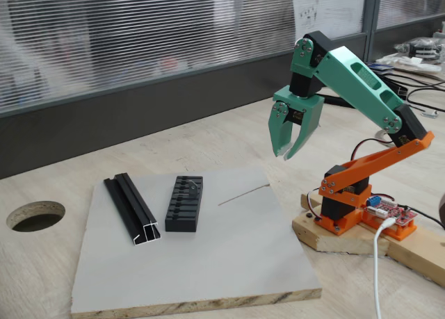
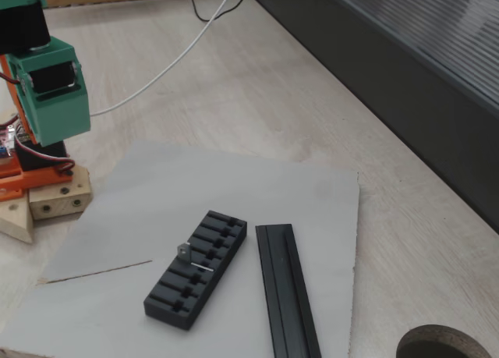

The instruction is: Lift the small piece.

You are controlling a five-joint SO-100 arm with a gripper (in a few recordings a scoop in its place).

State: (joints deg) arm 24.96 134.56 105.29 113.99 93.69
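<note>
Nearest the camera lies the grey board (image 1: 229, 256). Left to right upon it: long black rail (image 1: 132, 211), black ribbed block (image 1: 185, 203). Small piece (image 2: 183, 251) sits atop the block's ribs. Judged light, rigid, smooth and prone to slipping; pinch across its flat sides. Gripper (image 1: 290, 152) hangs high at right, fingers nearly closed, holding nothing.

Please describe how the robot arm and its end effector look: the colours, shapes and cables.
The arm has teal-green links with black servo blocks at the joints and an orange lower link and base on a wooden block. The end effector is teal-green, with two tapering pointed fingers. A white cable leaves the base, thin red and black wires run beside it, and a small red circuit board sits there.
</note>
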